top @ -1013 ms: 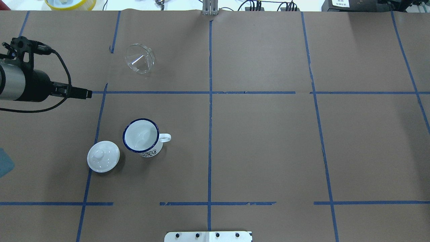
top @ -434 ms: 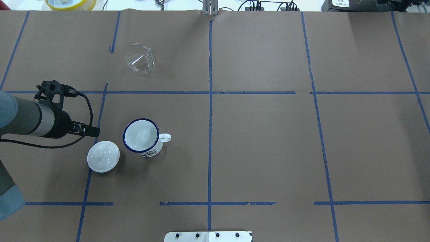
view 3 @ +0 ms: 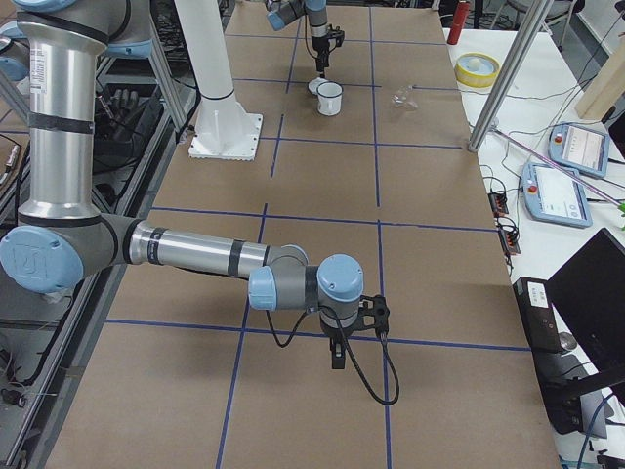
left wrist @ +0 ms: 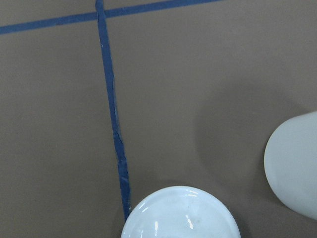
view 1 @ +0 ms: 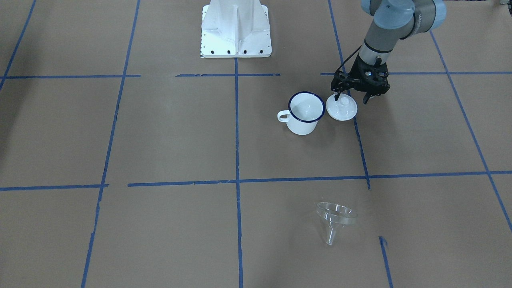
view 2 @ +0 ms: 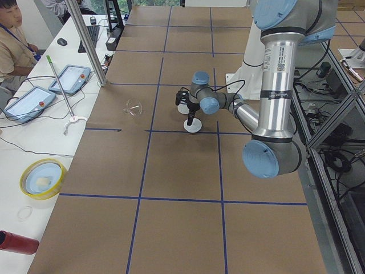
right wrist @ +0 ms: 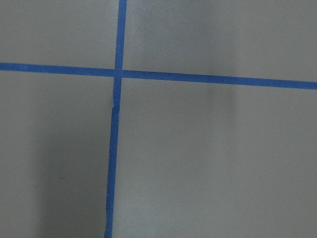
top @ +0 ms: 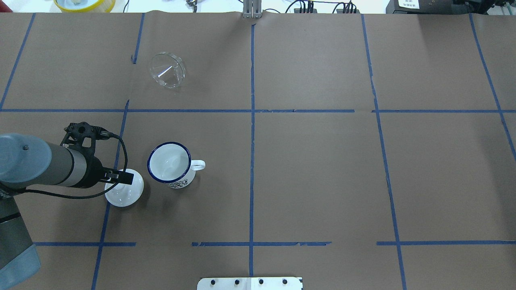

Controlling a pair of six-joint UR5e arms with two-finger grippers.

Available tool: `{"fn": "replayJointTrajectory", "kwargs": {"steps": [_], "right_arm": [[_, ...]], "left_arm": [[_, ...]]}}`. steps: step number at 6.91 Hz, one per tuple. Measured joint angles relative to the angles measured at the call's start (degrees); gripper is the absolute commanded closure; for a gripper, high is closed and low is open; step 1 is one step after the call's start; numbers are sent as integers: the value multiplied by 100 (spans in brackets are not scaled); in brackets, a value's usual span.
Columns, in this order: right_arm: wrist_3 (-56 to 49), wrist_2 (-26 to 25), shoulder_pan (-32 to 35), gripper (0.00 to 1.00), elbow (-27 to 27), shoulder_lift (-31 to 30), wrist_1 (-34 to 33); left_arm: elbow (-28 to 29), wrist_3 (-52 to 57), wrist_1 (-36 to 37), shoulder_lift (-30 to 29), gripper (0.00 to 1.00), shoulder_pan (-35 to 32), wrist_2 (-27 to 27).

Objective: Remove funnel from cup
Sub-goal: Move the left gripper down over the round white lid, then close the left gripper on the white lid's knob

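Note:
The clear funnel (top: 167,74) lies on its side on the brown paper, far behind the cup, and it also shows in the front view (view 1: 335,218). The white cup (top: 169,163) with a dark blue rim stands upright and empty, handle to the right; the front view shows it too (view 1: 306,108). My left gripper (view 1: 351,98) is open and holds nothing. It hangs over the white knobbed lid (view 1: 341,107) next to the cup. My right gripper (view 3: 337,357) shows only in the exterior right view, low over bare paper far from the cup. I cannot tell whether it is open or shut.
The lid (top: 127,192) sits just left of the cup, partly under my left gripper (top: 121,177). Blue tape lines grid the paper. The robot's white base (view 1: 235,28) stands at the near middle edge. Operators' desks with tablets (view 2: 25,103) lie beyond the far edge.
My left arm has swung from the far tape line near the funnel back toward the robot and now hangs over the lid. The funnel, cup and lid have not moved.

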Motion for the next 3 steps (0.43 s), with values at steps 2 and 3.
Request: {"fn": "replayJointTrajectory", "kwargs": {"steps": [2, 3], "right_arm": [[0, 0, 0, 0, 0, 0, 0], [0, 0, 0, 0, 0, 0, 0]], "left_arm": [[35, -45, 1, -6, 19, 83, 7], [41, -44, 2, -12, 19, 95, 6]]}}
